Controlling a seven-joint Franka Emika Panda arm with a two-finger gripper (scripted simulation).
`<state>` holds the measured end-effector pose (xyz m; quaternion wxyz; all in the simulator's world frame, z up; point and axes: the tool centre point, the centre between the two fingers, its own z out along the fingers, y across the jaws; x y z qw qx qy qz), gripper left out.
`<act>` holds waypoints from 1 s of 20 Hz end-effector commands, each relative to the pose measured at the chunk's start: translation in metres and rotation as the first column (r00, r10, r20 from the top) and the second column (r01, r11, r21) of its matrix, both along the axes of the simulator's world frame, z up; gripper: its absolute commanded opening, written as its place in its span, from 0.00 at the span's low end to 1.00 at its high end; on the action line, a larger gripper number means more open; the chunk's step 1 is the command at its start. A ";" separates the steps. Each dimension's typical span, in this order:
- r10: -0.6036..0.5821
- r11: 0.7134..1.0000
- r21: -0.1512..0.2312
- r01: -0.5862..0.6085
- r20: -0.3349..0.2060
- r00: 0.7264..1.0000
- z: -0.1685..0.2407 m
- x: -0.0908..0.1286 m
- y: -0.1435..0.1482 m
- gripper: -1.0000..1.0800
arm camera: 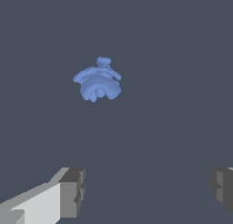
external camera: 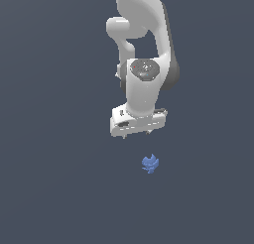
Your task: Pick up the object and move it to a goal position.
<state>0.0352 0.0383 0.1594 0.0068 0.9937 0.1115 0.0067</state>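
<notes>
- One white arm [external camera: 144, 49] hangs over a plain dark grey floor [external camera: 54, 188].
- Its gripper [external camera: 137, 133] has fingers [arm camera: 73, 191] spread wide, holding nothing.
- Blue lump [external camera: 150, 163] lies on the floor, apart from the gripper, below it in the exterior view.

the gripper [external camera: 138, 132] hangs apart from the blue lump [external camera: 150, 163], with bare space between. its jaws stand wide. nothing stands beside the lump.

Beneath my end effector I see a flat, dark slate-grey ground [external camera: 54, 188], plain but for the blue lump lying on it.
</notes>
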 end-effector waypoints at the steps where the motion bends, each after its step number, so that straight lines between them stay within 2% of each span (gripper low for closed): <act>1: 0.067 0.998 -0.002 -0.067 -0.003 0.998 -0.007 0.010 0.008 0.96; 5: 0.195 0.981 -0.003 -0.195 -0.009 0.981 -0.021 0.030 0.023 0.96; 11: 0.368 0.930 0.002 -0.368 -0.014 0.930 -0.044 0.054 0.044 0.96; 20: 0.505 0.863 0.010 -0.505 -0.015 0.863 -0.065 0.072 0.061 0.96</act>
